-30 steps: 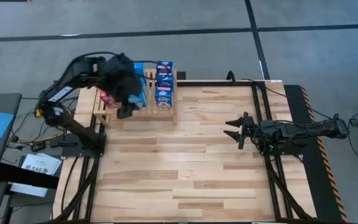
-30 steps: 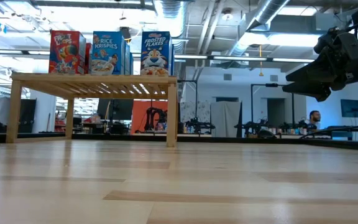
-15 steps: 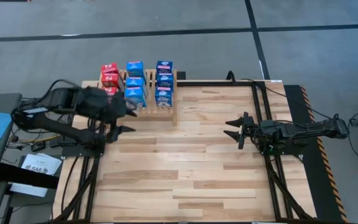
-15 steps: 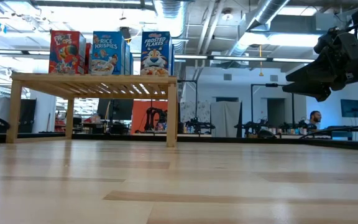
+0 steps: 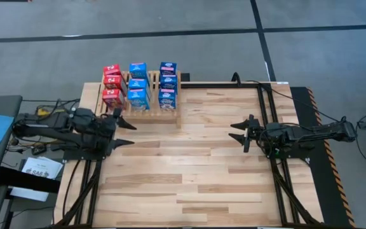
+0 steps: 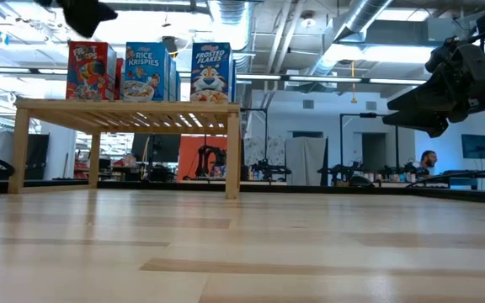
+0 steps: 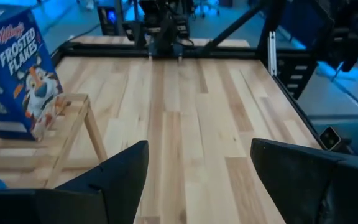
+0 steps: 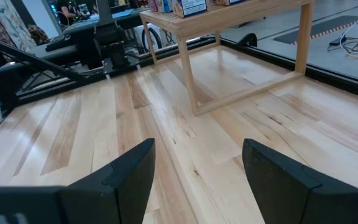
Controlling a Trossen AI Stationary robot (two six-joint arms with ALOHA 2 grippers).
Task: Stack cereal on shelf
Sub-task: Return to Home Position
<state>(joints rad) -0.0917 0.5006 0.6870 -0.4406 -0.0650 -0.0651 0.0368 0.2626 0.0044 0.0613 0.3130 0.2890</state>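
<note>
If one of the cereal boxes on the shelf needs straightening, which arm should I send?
Left. The left gripper hangs open right beside the shelf, close to the cereal boxes. The right gripper, also open, is across the table, much farther away.

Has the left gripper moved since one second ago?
Yes. In the high view the left gripper was over the shelf; now it sits open over the table, below the shelf in the picture.

We are in a robotics lab: exposed ceiling ducts [image 6: 226,13] overhead, more arm rigs [image 6: 213,160] standing behind, a screen [image 6: 476,145] on the far wall, grey concrete floor [image 5: 189,16] around the plank table [image 5: 189,172].
</note>
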